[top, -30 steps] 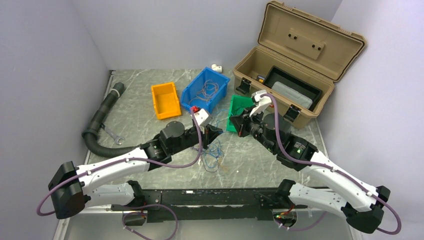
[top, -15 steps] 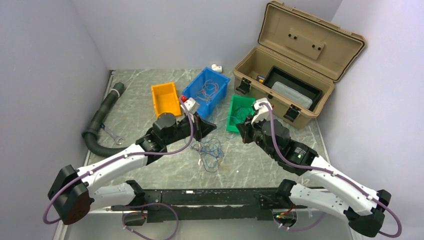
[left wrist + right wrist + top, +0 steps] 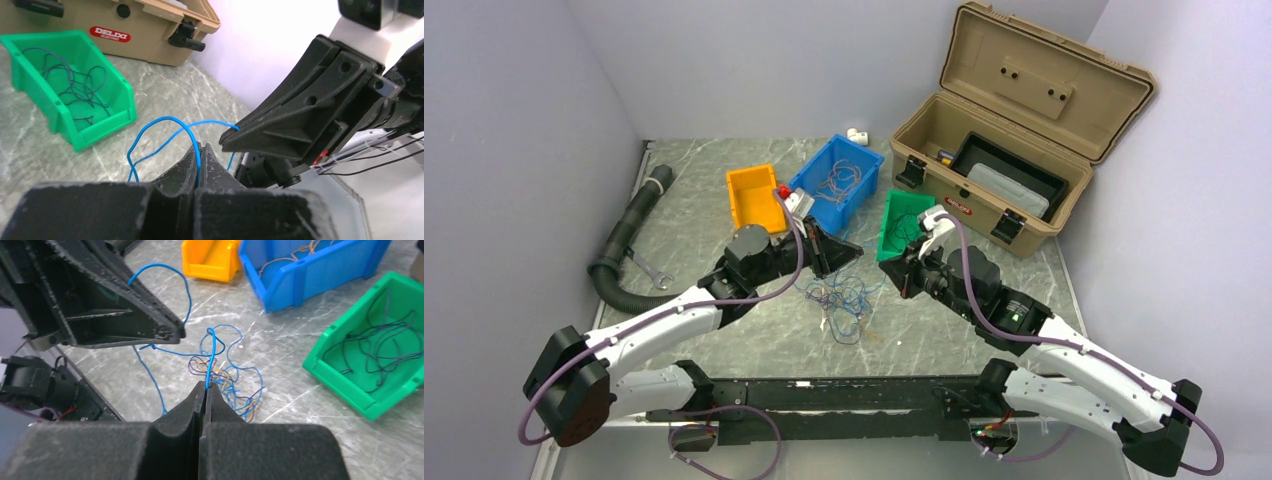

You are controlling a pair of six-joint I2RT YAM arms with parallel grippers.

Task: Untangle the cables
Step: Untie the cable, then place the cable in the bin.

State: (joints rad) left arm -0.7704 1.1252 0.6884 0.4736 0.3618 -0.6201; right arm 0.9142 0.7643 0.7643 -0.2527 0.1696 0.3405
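Several strands are not yet freed: the tangle (image 3: 844, 308) of blue, orange and dark cables lies on the worktop (image 3: 924, 330) between the arms. Just above it, left pincer (image 3: 201, 150) and right pincer (image 3: 206, 386) are each clamped on a blue wire (image 3: 212, 352), tips close together. Beyond, green bin (image 3: 340, 392) holds dark cables, blue bin (image 3: 300, 280) orange ones. Judged part done; the tangle is what is left

Plain pale lilac-grey walls (image 3: 754, 60) close in on three sides. The bench (image 3: 694, 205) has a grey-green marbled top, evenly and softly lit.
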